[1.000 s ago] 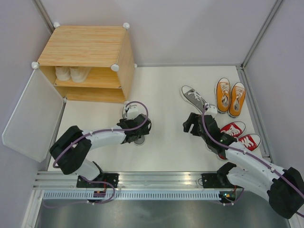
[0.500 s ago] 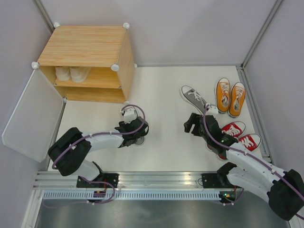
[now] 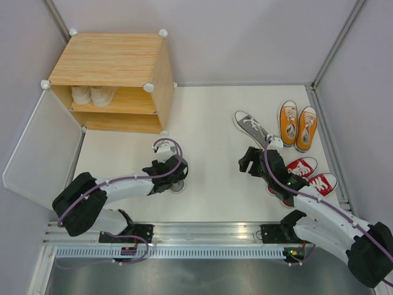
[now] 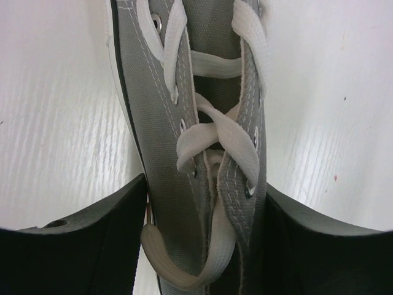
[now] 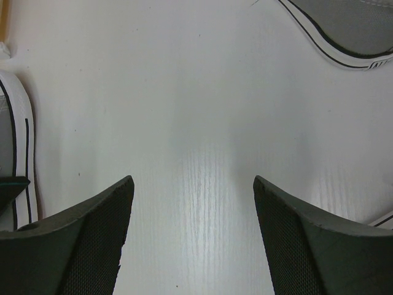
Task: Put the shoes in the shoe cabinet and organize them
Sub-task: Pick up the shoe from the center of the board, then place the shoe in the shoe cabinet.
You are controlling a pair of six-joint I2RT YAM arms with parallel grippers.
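Over in the far-left corner: shoe cabinet (image 3: 107, 67) with door (image 3: 40, 147) open, cream pair (image 3: 92, 94) already shelved. Since a second ago, eased toward the near edge with the left end effector (image 4: 204, 181), now clamped across a grey sneaker (image 4: 209, 37) left of the tabletop (image 3: 215, 110) middle. Looks set for a lift to the cabinet. Hardly budged with the right end effector (image 5: 191, 178), spread apart over bare surface near the other grey sneaker (image 3: 250, 126).

Counting in view: 2 cream sneakers (image 3: 92, 94), 2 grey sneakers (image 3: 250, 126), 2 orange sneakers (image 3: 288, 121), 2 red sneakers (image 3: 302, 166), 1 shoe cabinet (image 3: 110, 58).
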